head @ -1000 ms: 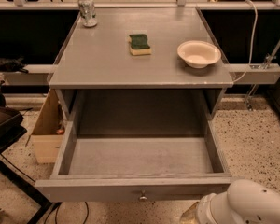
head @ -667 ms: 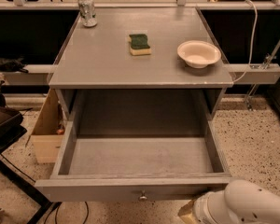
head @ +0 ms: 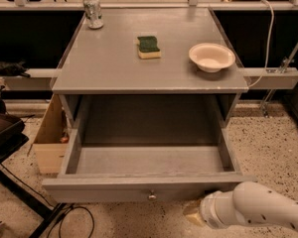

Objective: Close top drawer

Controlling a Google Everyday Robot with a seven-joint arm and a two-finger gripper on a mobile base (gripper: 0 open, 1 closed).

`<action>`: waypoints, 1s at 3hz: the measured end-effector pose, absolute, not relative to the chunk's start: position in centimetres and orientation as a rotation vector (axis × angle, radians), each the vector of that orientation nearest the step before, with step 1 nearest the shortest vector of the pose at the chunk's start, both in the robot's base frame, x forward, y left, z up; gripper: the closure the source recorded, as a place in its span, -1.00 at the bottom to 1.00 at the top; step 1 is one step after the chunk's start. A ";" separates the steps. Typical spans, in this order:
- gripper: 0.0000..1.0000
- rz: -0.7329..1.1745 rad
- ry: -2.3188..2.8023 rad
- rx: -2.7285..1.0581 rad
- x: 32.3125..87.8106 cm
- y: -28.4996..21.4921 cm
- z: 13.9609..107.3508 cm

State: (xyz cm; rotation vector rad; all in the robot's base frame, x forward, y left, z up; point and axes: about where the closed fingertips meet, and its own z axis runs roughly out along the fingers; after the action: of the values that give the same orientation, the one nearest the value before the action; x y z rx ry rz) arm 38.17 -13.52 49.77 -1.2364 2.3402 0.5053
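below the right end of the top drawer (head: 114,188), the end effector (head: 192,215) is seen low over the speckled floor (head: 268,143), at the tip of a smooth, rounded white arm (head: 258,209) that enters from the lower right corner. only a pale tan tip is shown past the white wrist; how far it is opened cannot be told, and nothing is seen to be held. it is placed just beneath the front panel, near it, though contact cannot be confirmed.

the top drawer is found pulled out of the bench (head: 109,68) toward the camera, its interior laid bare. its long axis is run from left to right, and its flat front panel is faced toward the viewer. it is made of grey-painted wood, wide and shallow, with thin side walls and a matte floor. a small round metal knob (head: 152,197) is set at the centre of the panel.

behind the drawer, on the flat grey bench top, a shiny metal can (head: 93,11) is stood upright at the far left, a rectangular sponge (head: 149,47) with a green top and yellow base is laid near the middle, and a round cream bowl (head: 211,57) is set to the right. to the left of the drawer, a brown cardboard box (head: 48,143) is placed on the floor.
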 end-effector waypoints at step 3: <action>1.00 0.435 2.126 -1.207 45.7 -11.9 55.1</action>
State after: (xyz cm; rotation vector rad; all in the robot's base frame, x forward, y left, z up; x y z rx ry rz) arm 45.70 -11.92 55.10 -1.2072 2.1258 0.4354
